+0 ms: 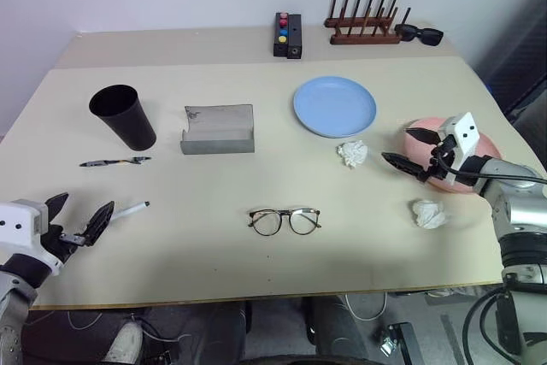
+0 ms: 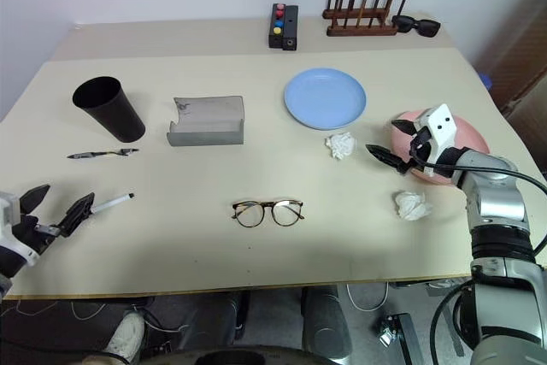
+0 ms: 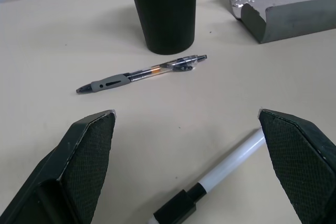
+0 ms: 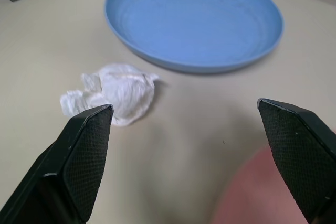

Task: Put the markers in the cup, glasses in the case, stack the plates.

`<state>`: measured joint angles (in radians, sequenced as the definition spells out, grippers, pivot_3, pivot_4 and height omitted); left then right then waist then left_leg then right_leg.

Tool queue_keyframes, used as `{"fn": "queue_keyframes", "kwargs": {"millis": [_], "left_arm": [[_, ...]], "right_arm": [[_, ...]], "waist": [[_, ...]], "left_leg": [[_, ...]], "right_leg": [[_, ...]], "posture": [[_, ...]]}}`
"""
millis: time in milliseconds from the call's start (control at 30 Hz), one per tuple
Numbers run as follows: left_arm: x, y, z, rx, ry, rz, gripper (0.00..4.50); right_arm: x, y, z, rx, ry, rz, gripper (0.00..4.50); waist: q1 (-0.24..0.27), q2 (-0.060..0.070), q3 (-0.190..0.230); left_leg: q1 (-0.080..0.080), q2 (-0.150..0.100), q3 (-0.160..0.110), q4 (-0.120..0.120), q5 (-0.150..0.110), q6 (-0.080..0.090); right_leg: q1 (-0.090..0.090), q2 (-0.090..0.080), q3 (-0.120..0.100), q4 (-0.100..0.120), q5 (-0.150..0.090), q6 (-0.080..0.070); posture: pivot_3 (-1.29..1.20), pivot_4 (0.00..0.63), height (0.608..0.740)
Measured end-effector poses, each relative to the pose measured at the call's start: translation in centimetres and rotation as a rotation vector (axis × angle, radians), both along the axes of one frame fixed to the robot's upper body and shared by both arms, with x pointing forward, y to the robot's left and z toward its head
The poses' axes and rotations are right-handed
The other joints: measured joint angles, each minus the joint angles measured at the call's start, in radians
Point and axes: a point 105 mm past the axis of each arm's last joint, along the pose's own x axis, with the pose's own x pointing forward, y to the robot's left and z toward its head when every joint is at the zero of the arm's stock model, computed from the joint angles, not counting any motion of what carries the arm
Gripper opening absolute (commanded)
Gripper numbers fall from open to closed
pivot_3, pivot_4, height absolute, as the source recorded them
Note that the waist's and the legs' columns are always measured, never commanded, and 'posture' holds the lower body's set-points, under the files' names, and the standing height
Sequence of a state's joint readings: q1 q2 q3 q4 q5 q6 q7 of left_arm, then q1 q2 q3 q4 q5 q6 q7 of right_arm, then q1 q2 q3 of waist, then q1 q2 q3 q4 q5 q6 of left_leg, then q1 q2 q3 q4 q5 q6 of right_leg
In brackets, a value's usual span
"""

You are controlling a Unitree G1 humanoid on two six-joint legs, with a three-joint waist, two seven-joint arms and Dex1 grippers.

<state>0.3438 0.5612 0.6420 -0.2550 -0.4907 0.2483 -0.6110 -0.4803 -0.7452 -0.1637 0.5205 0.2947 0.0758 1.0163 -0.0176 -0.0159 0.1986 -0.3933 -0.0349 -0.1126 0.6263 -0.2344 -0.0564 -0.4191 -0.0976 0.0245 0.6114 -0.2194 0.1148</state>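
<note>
While both pincers stand wide apart and empty, the left gripper hovers just beside the slim white marker with dark tip, lying at its 2 o'clock on the beige table. Judged light, stiff and prone to roll; take it mid-barrel. The right gripper hangs over the round pink plate, judged rigid, slick: grip the rim
</note>
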Motion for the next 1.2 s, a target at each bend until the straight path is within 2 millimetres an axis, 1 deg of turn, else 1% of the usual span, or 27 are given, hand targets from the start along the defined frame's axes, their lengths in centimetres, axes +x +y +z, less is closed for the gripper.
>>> {"fn": "queue_keyframes", "kwargs": {"millis": [100,200,367,500,567,667,733,767,833,867,967,1033,1100,1200], "left_arm": [[0.0,0.0,0.1,0.001,-0.004,-0.003,4.43],[0.0,0.0,0.1,0.004,-0.009,-0.007,4.43],[0.1,-0.2,0.2,0.008,-0.012,-0.018,4.43],[0.2,-0.8,-0.2,0.010,0.009,-0.058,4.43],[0.4,-1.5,-0.5,0.029,0.049,-0.119,4.43],[0.8,-2.2,-0.6,0.058,0.096,-0.184,4.43],[1.5,-2.4,0.0,0.093,0.129,-0.228,4.43],[2.0,-2.6,0.5,0.117,0.146,-0.251,4.43],[2.7,-2.7,1.6,0.177,0.182,-0.300,4.43],[2.9,-2.9,1.8,0.210,0.215,-0.340,4.43],[3.2,-3.8,1.6,0.264,0.318,-0.458,4.43],[3.5,-3.9,1.1,0.292,0.383,-0.512,4.43],[3.6,-3.7,0.8,0.315,0.445,-0.563,4.43],[3.6,-3.2,0.4,0.379,0.530,-0.622,4.43]], "right_arm": [[0.0,-0.2,-0.4,-0.003,0.004,-0.005,4.50],[0.0,0.0,-0.7,0.002,0.002,0.000,4.50],[0.4,0.7,-0.3,0.003,-0.015,0.022,4.50],[0.6,1.8,-0.6,0.016,-0.014,0.048,4.50],[0.8,2.9,-0.6,0.026,-0.023,0.073,4.50],[1.0,4.5,0.0,0.033,-0.056,0.106,4.50],[0.9,6.1,0.8,0.040,-0.090,0.139,4.50],[0.7,7.2,1.1,0.054,-0.103,0.163,4.50],[0.0,9.7,1.6,0.069,-0.121,0.224,4.50],[-0.4,10.5,1.7,0.071,-0.119,0.242,4.50],[-1.4,12.5,2.6,0.098,-0.126,0.291,4.50],[-2.1,13.6,2.9,0.096,-0.120,0.329,4.50],[-3.0,14.8,2.6,0.085,-0.095,0.380,4.50],[-4.7,16.8,1.7,0.056,-0.036,0.493,4.50]], "waist": [[-0.001,0.000,0.000],[-0.001,0.000,0.000],[0.000,0.000,0.000],[-0.001,0.000,0.000],[-0.002,0.000,0.000],[-0.002,0.000,0.000],[-0.001,0.000,0.000],[0.002,0.000,0.000],[-0.001,0.001,0.000],[-0.001,0.001,0.000],[-0.001,0.002,0.001],[-0.002,0.002,0.001],[-0.003,0.002,0.001],[-0.006,0.002,0.001]], "left_leg": [[0.000,0.000,0.000,0.000,0.000,0.000],[0.000,0.000,0.000,0.000,0.000,0.000],[0.000,0.000,0.000,0.000,0.000,0.000],[0.000,0.000,0.000,0.000,0.000,0.000],[0.000,0.000,0.000,0.000,0.000,0.000],[0.000,0.000,0.000,0.000,0.000,0.000],[0.001,0.000,0.000,0.000,0.000,0.000],[0.000,0.000,-0.001,0.000,0.000,0.000],[0.000,0.000,-0.001,0.000,0.000,0.000],[0.000,0.000,0.000,0.000,0.000,0.000],[0.000,0.000,0.000,-0.001,0.000,0.000],[0.000,0.000,0.000,-0.002,0.000,0.000],[0.000,0.001,0.000,-0.003,0.000,0.000],[0.000,0.001,0.001,-0.005,0.000,0.000]], "right_leg": [[0.000,0.000,0.000,0.000,0.000,0.000],[0.000,0.000,0.000,0.000,0.000,0.000],[0.000,0.000,0.000,0.000,0.000,0.000],[0.000,0.000,0.000,0.001,0.000,0.000],[0.000,0.000,0.000,0.001,0.000,0.000],[0.000,0.000,0.000,0.001,0.000,0.000],[0.000,0.000,0.000,0.002,0.000,0.000],[0.000,0.001,0.000,0.003,0.000,0.000],[-0.001,0.001,0.000,0.002,0.000,0.000],[-0.001,0.001,0.000,0.002,0.000,0.000],[-0.002,0.000,0.001,0.002,0.000,0.000],[-0.003,0.001,0.000,0.002,0.000,0.000],[-0.004,0.001,0.000,0.002,0.000,0.000],[-0.006,0.001,0.000,0.003,0.000,-0.001]], "posture": [[0.00,0.150,0.739],[0.00,0.150,0.739],[0.00,0.150,0.739],[0.00,0.150,0.739],[0.00,0.150,0.739],[0.00,0.150,0.739],[0.00,0.150,0.739],[0.00,0.150,0.739],[0.00,0.150,0.739],[0.00,0.150,0.739],[0.00,0.150,0.739],[0.00,0.150,0.739],[0.00,0.150,0.739],[0.00,0.150,0.739]]}}
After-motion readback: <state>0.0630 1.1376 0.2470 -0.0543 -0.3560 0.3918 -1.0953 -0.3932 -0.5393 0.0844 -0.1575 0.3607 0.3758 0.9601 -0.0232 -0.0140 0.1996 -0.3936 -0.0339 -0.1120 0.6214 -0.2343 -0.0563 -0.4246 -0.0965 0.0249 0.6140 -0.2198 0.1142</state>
